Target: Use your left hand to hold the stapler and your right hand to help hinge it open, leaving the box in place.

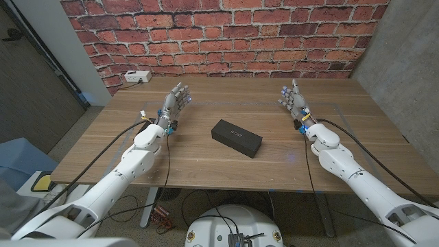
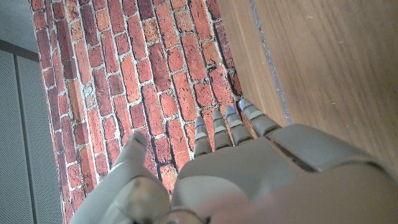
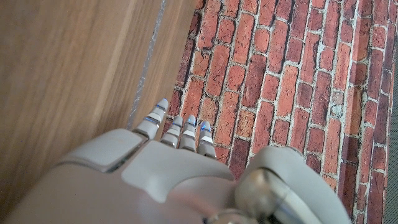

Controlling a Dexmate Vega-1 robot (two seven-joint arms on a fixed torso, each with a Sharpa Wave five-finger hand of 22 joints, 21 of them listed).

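Observation:
A flat black box (image 1: 236,137) lies at the middle of the wooden table (image 1: 206,165), turned slightly askew. I see no stapler apart from it. My left hand (image 1: 175,103) stands to the box's left, fingers straight and pointing toward the brick wall, holding nothing. My right hand (image 1: 294,100) stands to the box's right in the same pose, also holding nothing. Both are well apart from the box. In the left wrist view the left hand (image 2: 249,168) reaches toward the wall over bare wood, and the right hand (image 3: 161,168) does likewise in the right wrist view.
A brick wall (image 1: 219,34) runs behind the table's far edge. A small white device (image 1: 136,77) with a cable sits at the far left corner. Cables trail along both arms. Bare wood surrounds the box on all sides.

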